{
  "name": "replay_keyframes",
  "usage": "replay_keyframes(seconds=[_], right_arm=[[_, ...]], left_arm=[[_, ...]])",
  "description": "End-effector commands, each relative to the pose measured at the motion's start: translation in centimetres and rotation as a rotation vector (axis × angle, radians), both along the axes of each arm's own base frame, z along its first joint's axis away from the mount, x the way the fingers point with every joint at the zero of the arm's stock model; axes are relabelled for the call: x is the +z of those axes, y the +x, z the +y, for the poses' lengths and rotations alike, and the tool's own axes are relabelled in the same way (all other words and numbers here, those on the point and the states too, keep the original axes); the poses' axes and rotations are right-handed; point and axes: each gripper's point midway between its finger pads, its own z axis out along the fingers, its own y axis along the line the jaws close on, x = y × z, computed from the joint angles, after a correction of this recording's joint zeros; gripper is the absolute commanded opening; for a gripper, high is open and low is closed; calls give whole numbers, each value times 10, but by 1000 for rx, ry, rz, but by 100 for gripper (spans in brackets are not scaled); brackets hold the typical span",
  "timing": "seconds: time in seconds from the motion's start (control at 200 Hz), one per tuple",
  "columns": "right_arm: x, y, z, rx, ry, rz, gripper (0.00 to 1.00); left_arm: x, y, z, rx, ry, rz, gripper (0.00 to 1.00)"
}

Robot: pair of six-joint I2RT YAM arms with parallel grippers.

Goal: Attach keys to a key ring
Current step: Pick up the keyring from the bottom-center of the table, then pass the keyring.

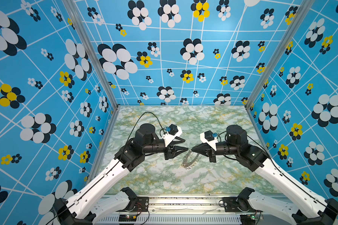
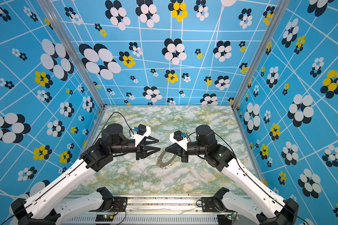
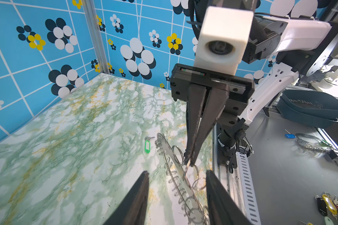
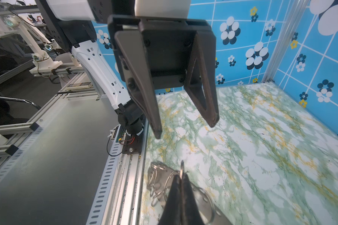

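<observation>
- Right gripper (image 1: 191,150): we are noting it clamping one wire loop (image 4: 181,168) of the key ring (image 3: 167,148), tilted over the table (image 3: 66,155).
- Left gripper (image 1: 186,144): gaping, holding nothing.
- Green key tag (image 3: 147,146): lying just beside the ring's far side.

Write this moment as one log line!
left gripper: open | right gripper: shut on key ring | green key tag: on table

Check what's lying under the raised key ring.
Only bare marble table shows beneath the tilted key ring, held at its edge by the shut right tool. The green key tag lies beside it, apart. The ring's own plate hides the strip directly beneath.
</observation>
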Motion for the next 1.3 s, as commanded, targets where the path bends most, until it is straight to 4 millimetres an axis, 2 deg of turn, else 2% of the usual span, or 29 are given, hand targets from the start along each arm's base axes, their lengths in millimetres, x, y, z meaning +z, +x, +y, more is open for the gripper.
replay_keyframes(seconds=[0.0,0.17,0.2,0.39,0.665,0.84,1.0,1.169,1.294], right_arm=[[40,-11,2,54,99,-70,0],[52,-15,2,73,140,-75,0],[53,-15,3,74,145,-73,0],[60,-17,3,83,177,-66,0],[65,-21,2,92,197,-64,0],[66,-22,2,97,198,-60,0],[67,-23,1,99,200,-59,0],[67,-24,1,102,204,-56,0],[60,-22,1,91,180,-33,0]], left_arm=[[4,-7,-3,-45,-9,-33,46],[10,-8,-5,-55,-35,-73,44],[10,-10,-5,-62,-37,-77,39],[16,-18,-8,-91,-62,-111,29],[14,-27,-13,-120,-62,-125,13],[15,-28,-15,-122,-69,-139,9],[18,-28,-13,-112,-80,-155,0],[19,-29,-13,-110,-78,-165,0],[21,-27,-10,-89,-64,-195,0]])
